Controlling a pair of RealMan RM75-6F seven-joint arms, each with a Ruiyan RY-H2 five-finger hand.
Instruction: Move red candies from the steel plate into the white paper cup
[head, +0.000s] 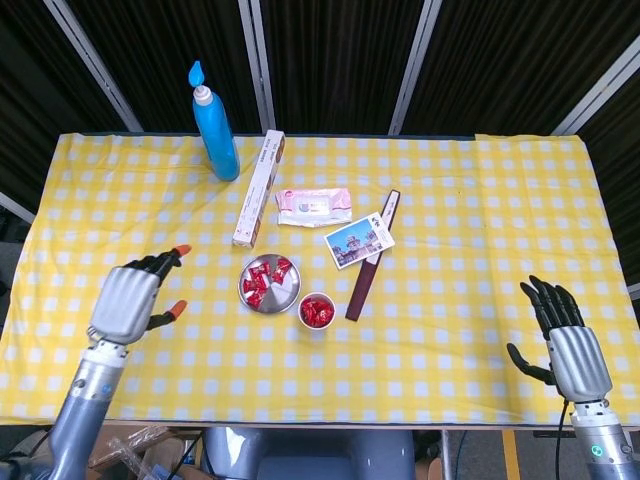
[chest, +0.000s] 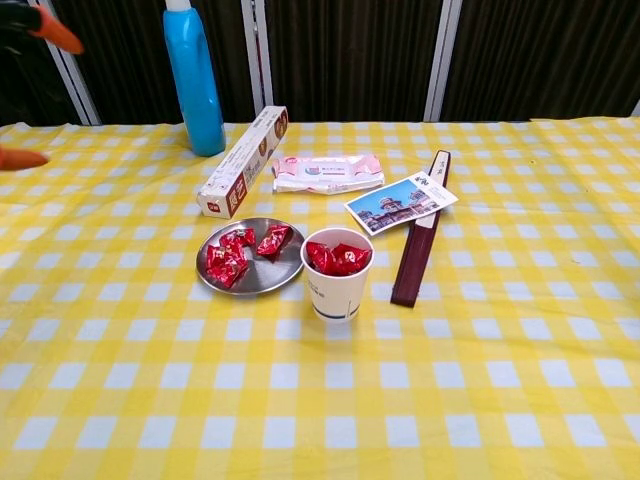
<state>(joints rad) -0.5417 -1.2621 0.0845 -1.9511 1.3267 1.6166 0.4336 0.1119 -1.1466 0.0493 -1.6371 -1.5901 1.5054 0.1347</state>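
Note:
The steel plate (head: 284, 294) (chest: 285, 274) sits near the table's middle with several red candies (head: 256, 284) (chest: 228, 262) on it. Just right of it stands the white paper cup (head: 317, 311) (chest: 338, 290) with red candies inside. My left hand (head: 130, 298) is out at the table's left side, well away from the plate, fingers spread and holding nothing; the chest view catches only its orange fingertips (chest: 55, 28) at the top left corner. My right hand (head: 565, 340) hovers open over the table's front right part.
A blue bottle (head: 215, 125) (chest: 194, 82) stands at the back left. A long box (head: 258, 188) (chest: 243, 160), a wipes pack (head: 314, 207) (chest: 327, 172), a postcard (head: 359, 241) (chest: 402, 201) and a dark red bar (head: 371, 258) (chest: 421, 243) lie behind the plate and cup.

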